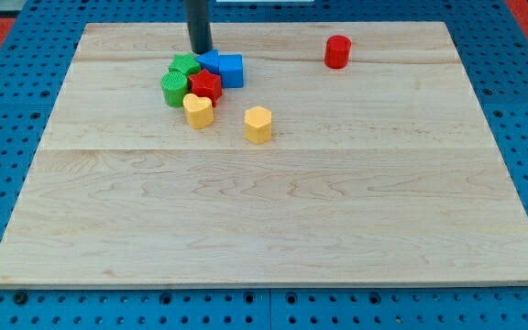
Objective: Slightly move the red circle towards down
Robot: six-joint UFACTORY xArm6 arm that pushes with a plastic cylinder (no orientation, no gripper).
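Approach step, by the look of it: my tip [201,49] down at the view's top, just above the cluster of blocks, well apart from the red circle [337,51] standing alone toward the view's top right. No pincer here, only a plain dark rod, grasping nothing. Next, probably: swing right, get above the red circle, nudge briefly downward. Smooth pale wooden board [273,220]; glossy blocks: green [180,81], blue [224,68], red star [205,85], yellow heart [198,110], yellow hexagon [258,124].
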